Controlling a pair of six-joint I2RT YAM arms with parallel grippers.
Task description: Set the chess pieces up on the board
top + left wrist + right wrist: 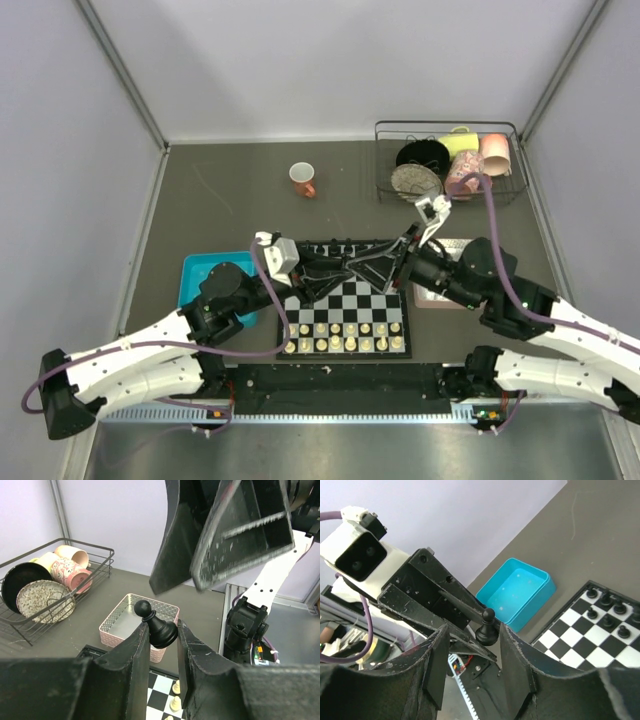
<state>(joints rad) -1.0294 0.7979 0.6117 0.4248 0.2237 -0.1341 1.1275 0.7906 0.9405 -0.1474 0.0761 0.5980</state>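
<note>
Your left pincer point(163, 630) pinches a black pawn point(155, 622) above the board point(350, 298), near its far edge. Your right pincer point(474, 629) stands spread around it, with gaps on both sides. Bare squares show beyond the white ranks point(345, 336).

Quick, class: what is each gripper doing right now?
Left gripper: closed on a black pawn.
Right gripper: open, holding nothing, jaws either side of that pawn.

Teal tray point(197, 276), pink tray point(108, 629), orange cup point(302, 179), wire rack point(445, 123) of cups and plates
</note>
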